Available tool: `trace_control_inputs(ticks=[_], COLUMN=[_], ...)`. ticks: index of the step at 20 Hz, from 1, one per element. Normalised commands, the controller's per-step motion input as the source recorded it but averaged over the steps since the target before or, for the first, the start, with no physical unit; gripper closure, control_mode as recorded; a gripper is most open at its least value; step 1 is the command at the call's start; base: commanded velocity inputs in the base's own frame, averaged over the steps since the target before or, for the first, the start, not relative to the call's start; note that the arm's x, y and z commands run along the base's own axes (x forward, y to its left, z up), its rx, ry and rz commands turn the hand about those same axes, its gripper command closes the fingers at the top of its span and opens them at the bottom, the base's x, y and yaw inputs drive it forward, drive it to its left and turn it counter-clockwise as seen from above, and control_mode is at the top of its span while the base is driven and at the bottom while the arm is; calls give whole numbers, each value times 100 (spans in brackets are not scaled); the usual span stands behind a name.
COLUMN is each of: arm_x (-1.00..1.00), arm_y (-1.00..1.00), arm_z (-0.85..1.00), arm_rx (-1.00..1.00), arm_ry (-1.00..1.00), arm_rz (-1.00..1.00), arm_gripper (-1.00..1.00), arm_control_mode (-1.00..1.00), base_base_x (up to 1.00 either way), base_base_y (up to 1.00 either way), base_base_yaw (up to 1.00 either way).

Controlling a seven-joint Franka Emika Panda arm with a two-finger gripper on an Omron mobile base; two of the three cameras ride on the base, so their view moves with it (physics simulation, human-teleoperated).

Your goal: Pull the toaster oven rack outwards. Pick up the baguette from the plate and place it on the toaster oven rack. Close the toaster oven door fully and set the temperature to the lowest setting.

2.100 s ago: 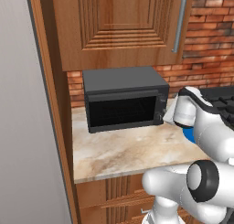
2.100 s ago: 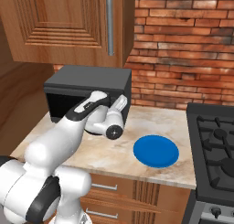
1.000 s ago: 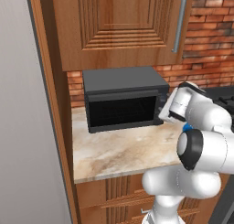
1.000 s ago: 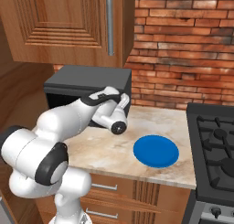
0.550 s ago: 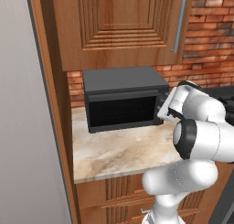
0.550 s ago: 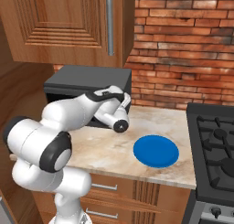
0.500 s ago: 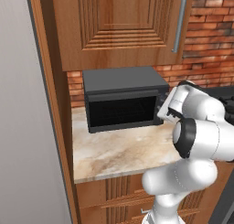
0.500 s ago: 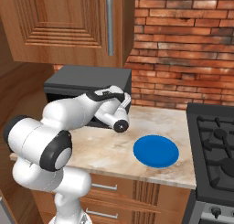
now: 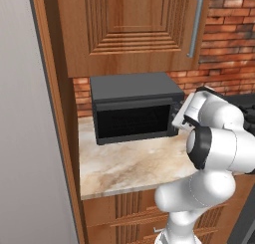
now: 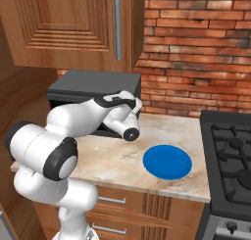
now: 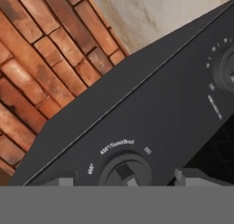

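The dark grey toaster oven (image 9: 134, 108) stands on the counter against the brick wall, its door (image 9: 130, 122) shut flat, so the rack is hidden. My gripper (image 9: 177, 120) is at the oven's control strip on the front right. In the hand view my gripper (image 11: 125, 181) is open, its fingertips (image 11: 192, 176) on either side of a dial (image 11: 125, 169) marked with temperatures and Toast/Broil, with a gap on each side. The blue plate (image 10: 166, 161) lies bare on the counter to the oven's right. The baguette is out of view.
A second dial (image 11: 226, 68) sits further along the control strip. A wooden wall cabinet (image 9: 134, 29) hangs low over the oven. A black stove (image 10: 230, 156) borders the counter on the right, and a tall panel (image 9: 25, 138) closes the left side.
My hand has risen beside the oven's front right and settled at the control strip. The elbow has risen. Oven and plate have not moved.
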Motion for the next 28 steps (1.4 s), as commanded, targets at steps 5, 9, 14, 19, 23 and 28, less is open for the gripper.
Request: trace_control_inputs(ticks=[5, 9, 14, 19, 23, 28], arm_x=[17, 15, 13, 17, 19, 13], arm_y=[0, 0, 6, 8, 3, 4], arm_z=[-13, -14, -12, -11, -12, -14], arm_rx=[0, 0, 0, 0, 0, 4], arm_ry=[0, 0, 0, 0, 0, -3], arm_rz=[0, 1, 1, 0, 0, 0], arm_gripper=[-100, -100, 100, 100, 100, 100], arm_control_mode=[-100, -100, -100, -100, -100, -100], base_base_x=[0, 0, 0, 0, 0, 0], base_base_y=[0, 0, 0, 0, 0, 0], base_base_yaw=[0, 0, 0, 0, 0, 0])
